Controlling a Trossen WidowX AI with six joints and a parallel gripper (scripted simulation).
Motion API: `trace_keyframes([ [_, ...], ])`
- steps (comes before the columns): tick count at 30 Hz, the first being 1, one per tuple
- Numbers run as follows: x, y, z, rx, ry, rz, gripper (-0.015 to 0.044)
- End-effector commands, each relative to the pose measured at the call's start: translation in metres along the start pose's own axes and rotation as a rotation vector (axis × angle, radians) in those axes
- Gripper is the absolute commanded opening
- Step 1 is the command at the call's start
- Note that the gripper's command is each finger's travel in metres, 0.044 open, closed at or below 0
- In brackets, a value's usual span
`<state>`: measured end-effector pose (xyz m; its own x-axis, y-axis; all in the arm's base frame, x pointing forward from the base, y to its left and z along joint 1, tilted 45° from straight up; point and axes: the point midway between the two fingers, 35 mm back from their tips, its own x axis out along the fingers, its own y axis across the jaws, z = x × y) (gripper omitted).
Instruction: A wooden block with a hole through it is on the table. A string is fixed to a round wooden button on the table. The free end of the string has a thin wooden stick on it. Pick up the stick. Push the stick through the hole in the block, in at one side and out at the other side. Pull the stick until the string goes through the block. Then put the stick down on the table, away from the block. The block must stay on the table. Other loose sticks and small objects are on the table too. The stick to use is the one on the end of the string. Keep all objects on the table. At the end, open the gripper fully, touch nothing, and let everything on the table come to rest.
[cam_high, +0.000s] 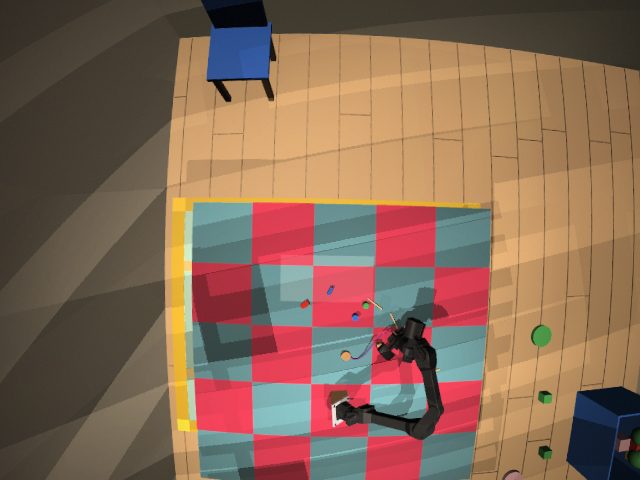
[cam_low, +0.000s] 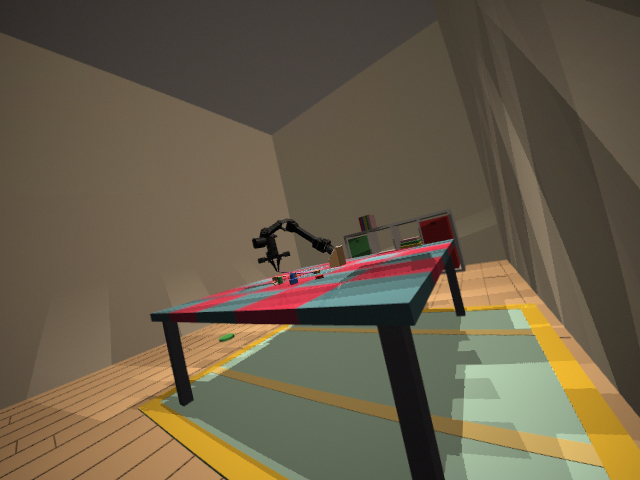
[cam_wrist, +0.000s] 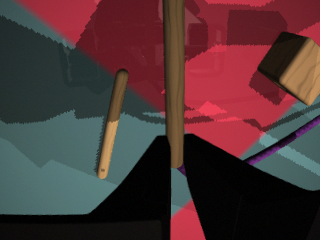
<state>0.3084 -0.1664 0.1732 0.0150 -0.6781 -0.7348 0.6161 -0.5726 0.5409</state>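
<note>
Stick (cam_wrist: 174, 60) lengthwise beyond end effector (cam_wrist: 175, 160), seemingly.

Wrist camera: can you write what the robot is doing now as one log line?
end effector: shut on stick | string: trailing right | block: on table, unthreaded | loose stick: left

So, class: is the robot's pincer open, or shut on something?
Shut on the stick. In the wrist view the pincer clamps its lower end, and the purple string trails away beside it.
</note>
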Motion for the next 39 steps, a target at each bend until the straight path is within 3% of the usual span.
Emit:
trace_keyframes([
  [1, 0.000, 0.001, -0.007, 0.037, -0.004, 0.003, 0.0000],
  [39, 0.001, 0.002, -0.054, 0.305, -0.006, 0.016, 0.0000],
])
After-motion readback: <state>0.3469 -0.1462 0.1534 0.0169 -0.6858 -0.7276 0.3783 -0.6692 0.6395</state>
